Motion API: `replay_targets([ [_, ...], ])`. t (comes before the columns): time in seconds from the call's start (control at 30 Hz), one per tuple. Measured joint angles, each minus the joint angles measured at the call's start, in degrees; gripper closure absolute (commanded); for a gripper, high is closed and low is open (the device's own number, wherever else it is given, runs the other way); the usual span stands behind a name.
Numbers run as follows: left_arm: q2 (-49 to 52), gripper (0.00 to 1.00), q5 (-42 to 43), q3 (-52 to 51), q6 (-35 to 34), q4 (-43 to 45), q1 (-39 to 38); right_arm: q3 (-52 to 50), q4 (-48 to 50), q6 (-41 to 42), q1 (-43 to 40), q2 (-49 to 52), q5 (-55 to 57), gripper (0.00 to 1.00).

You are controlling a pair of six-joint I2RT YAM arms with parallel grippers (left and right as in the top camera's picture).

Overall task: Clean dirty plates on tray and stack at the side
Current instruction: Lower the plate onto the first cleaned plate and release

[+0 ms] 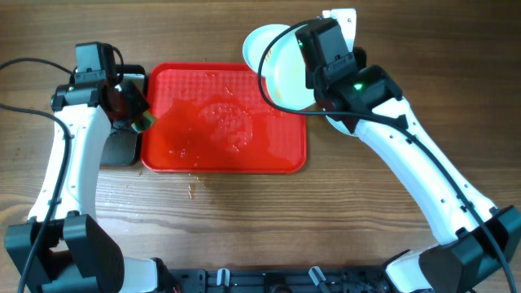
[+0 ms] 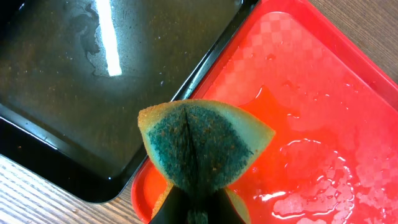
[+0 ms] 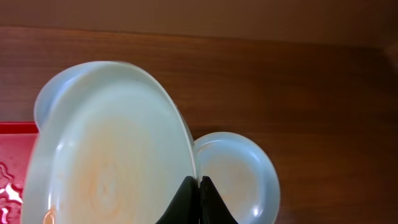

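Note:
The red tray (image 1: pixel 285 159) lies mid-table, wet and without plates; it also shows in the left wrist view (image 2: pixel 311 74). My right gripper (image 1: pixel 309 81) (image 3: pixel 199 182) is shut on the rim of a tilted plate (image 1: pixel 285 73) (image 3: pixel 106 162), which has faint orange streaks, above the tray's far right corner. A second plate (image 3: pixel 239 177) lies on the table beyond it, and a third (image 1: pixel 259 42) shows at the tray's far edge. My left gripper (image 1: pixel 137 116) (image 2: pixel 199 208) is shut on a green-and-yellow sponge (image 2: pixel 199 143) over the tray's left rim.
A black pan (image 1: pixel 122 150) (image 2: pixel 74 93) holding a film of water sits against the tray's left side. Small crumbs lie on the wood (image 1: pixel 193 189) in front of the tray. Puddles of water cover the tray floor.

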Motion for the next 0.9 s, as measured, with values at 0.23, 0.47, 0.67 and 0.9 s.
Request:
replay_targets([
  [0.23,0.0,0.96,0.0,-0.02,0.0,0.0,0.0,0.0,0.17,-4.07,5.88,0.0,2.84,0.96],
  [0.47,0.0,0.96,0.0,-0.02,0.0,0.13,0.0,-0.24,-6.97,4.72,-7.69,0.0,-20.72,0.59],
  [0.67,0.0,0.96,0.0,-0.02,0.0,0.2,0.0,-3.37,-14.23,3.74,-18.8,9.46,-42.82,0.56],
  [0.9,0.0,0.96,0.0,-0.02,0.0,0.37,0.0,-5.16,-13.7,1.97,-18.16,21.42,-50.99,0.55],
])
